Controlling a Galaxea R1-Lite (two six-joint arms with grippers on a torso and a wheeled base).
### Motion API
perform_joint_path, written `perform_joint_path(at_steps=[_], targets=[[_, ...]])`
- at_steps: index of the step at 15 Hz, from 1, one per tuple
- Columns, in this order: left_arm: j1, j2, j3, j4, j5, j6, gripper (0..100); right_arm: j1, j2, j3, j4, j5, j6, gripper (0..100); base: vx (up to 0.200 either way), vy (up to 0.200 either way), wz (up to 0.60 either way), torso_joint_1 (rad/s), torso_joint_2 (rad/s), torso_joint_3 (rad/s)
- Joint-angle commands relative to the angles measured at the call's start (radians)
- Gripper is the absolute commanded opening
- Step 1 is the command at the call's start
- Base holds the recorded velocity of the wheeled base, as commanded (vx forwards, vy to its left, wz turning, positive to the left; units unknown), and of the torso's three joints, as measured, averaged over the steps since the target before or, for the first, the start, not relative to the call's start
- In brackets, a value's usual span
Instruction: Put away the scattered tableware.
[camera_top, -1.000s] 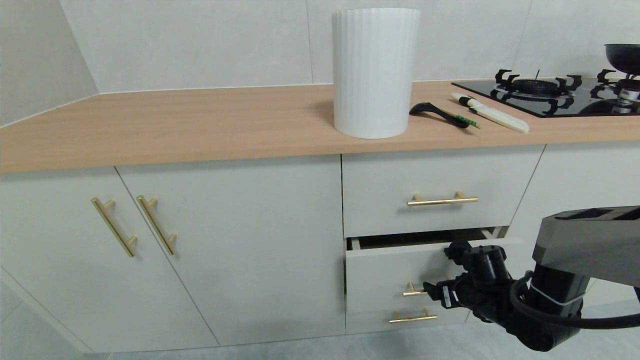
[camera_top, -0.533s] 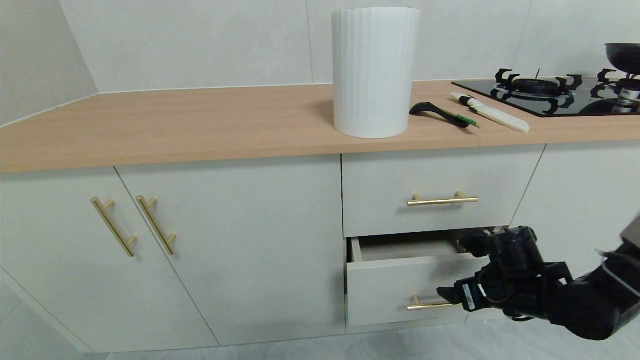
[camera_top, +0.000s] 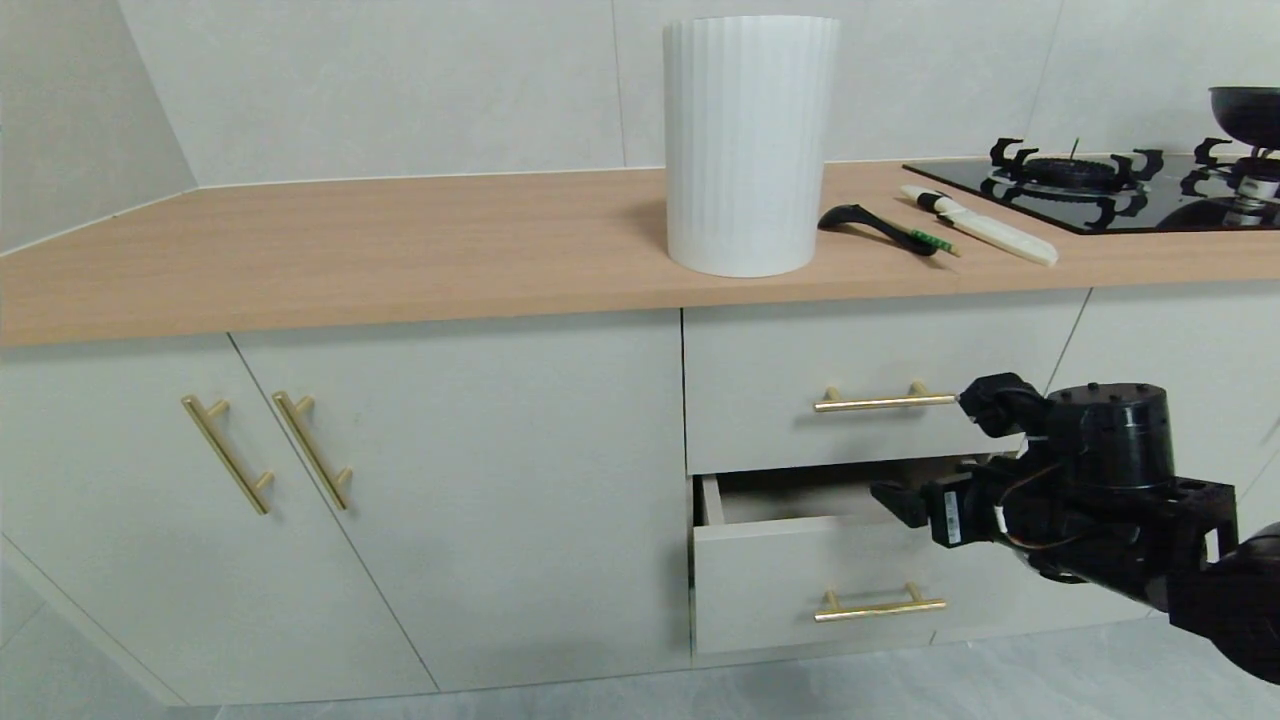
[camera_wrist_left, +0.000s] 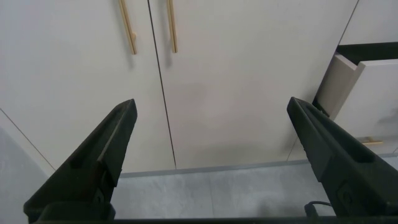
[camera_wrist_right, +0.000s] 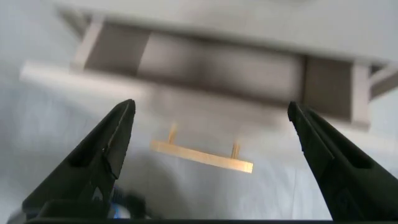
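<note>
Right now we see the black spoon (camera_top: 878, 226) and white knife (camera_top: 985, 228) lying side by side on the desk (camera_top: 400, 240), well above our right gripper (camera_top: 925, 447), which hangs released before the open drawer (camera_top: 800, 580).

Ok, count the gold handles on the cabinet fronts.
4: two door handles at left, upper drawer handle, open drawer handle. More may be hidden lower down.
</note>
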Motion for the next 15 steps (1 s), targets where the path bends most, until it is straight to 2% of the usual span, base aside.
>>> perform_joint_path(at_steps=[1, 3, 5, 15], targets=[[0.000, 0.000, 0.000, 0.000, 0.000, 0.000, 100, 0.016, 0.188, 0.008, -0.152, -0.062, 0.007, 100, 0.000, 0.000, 0.00, 0.000, 0.00, 0.000], [0.000, 0.000, 0.000, 0.000, 0.000, 0.000, 100, 0.017, 0.320, 0.005, -0.335, -0.105, 0.027, 100, 0.000, 0.000, 0.00, 0.000, 0.00, 0.000], [0.000, 0.000, 0.002, 0.000, 0.000, 0.000, 100, 0.016, 0.404, -0.001, -0.447, -0.126, 0.025, 100, 0.000, 0.000, 0.00, 0.000, 0.00, 0.000], [0.000, 0.000, 0.000, 0.000, 0.000, 0.000, 100, 0.014, 0.412, -0.004, -0.441, -0.126, 0.025, 100, 0.000, 0.000, 0.00, 0.000, 0.00, 0.000]])
